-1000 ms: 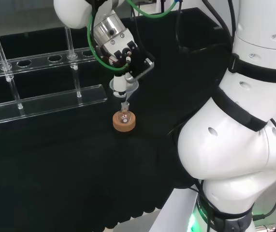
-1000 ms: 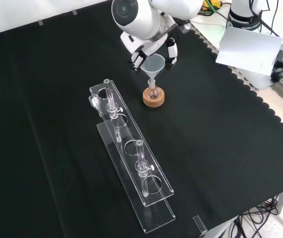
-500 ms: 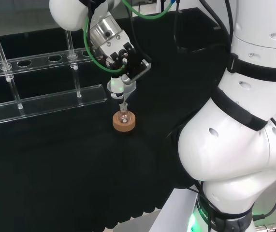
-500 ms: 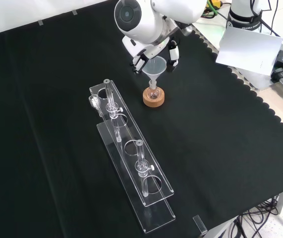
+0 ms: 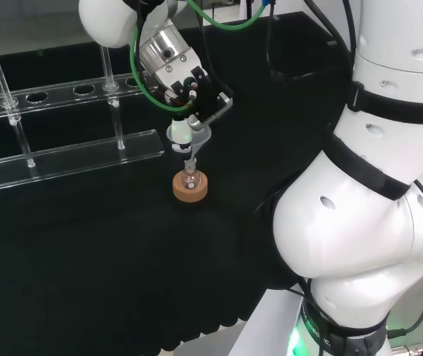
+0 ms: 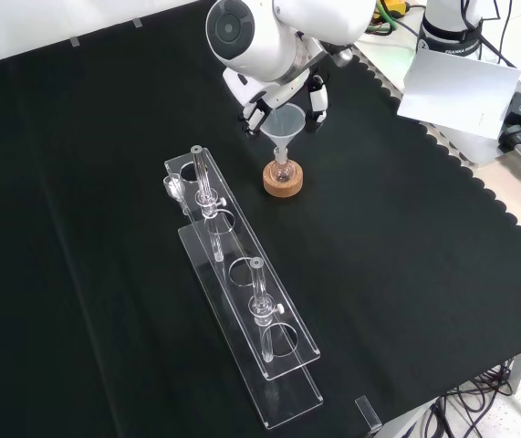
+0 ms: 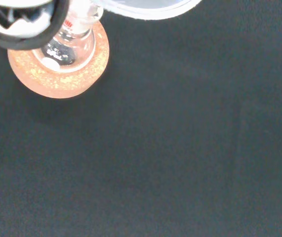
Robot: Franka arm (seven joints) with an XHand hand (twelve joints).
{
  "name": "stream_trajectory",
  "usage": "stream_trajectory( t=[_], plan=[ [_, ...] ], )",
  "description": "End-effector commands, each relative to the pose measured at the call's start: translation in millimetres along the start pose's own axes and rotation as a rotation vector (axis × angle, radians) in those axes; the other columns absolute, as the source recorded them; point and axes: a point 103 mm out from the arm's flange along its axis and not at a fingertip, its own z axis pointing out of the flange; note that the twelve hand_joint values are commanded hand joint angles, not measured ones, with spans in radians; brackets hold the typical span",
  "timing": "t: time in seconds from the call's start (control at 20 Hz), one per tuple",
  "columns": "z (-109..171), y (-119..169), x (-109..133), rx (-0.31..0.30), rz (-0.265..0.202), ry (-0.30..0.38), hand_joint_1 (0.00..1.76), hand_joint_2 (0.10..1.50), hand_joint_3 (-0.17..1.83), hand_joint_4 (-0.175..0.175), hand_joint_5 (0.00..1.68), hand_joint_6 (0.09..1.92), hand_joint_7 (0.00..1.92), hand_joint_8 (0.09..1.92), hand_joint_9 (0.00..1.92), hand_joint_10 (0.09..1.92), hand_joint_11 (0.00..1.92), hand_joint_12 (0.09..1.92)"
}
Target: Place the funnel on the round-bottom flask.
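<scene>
Black cloth covers the bench (image 6: 406,274), which carries the items listed below.

Funnel (image 6: 283,123), one, clear: cone uppermost, stem pointing down into the neck of the flask. In the front view it is between the fingers (image 6: 316,97) of the hand (image 5: 196,96), which are open on either side of the cone.

Round-bottom flask (image 6: 282,170), one, small, clear glass: seated upright in its stand, directly beneath the funnel. The wrist view shows its bulb (image 7: 69,47) resting in the middle of the ring.

Cork ring (image 6: 283,180), one, tan: stand for the flask, flat on the cloth, right of the rack in the front view.

Rack (image 6: 242,301), one, clear plastic, long, with a base plate and an upper plate pierced by round holes: lies on the cloth near the cork ring, apart from it. Two upright clear tubes show in the front view, one (image 6: 201,178) near the far end, one (image 6: 258,301) nearer the middle.

Paper sheet (image 6: 461,87), one, white: at the far right of the front view, beyond the cloth's scalloped edge.
</scene>
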Motion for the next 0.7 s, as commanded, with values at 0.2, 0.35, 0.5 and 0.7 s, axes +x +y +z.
stream_trajectory(
  t=[0.2, 0.35, 0.5, 0.7],
  plan=[
    [1.0, 0.2, -0.2, 0.003, -0.018, 0.005, 0.79, 0.68, 0.70, 0.004, 0.65, 0.73, 0.71, 0.64, 0.99, 0.34, 0.74, 1.20],
    [2.1, 2.1, -2.5, 0.022, -0.032, 0.024, 0.78, 0.67, 0.70, 0.000, 0.63, 0.72, 0.69, 0.64, 0.98, 0.34, 0.73, 1.20],
    [0.2, 0.7, 2.1, 0.038, -0.061, 0.013, 0.77, 0.65, 0.70, -0.016, 0.51, 0.61, 0.57, 0.68, 0.87, 0.39, 0.70, 1.23],
    [-0.5, -0.3, 3.5, 0.040, -0.052, -0.007, 0.74, 0.63, 0.69, -0.022, 0.43, 0.40, 0.44, 0.69, 0.73, 0.50, 0.64, 1.25]
  ],
)
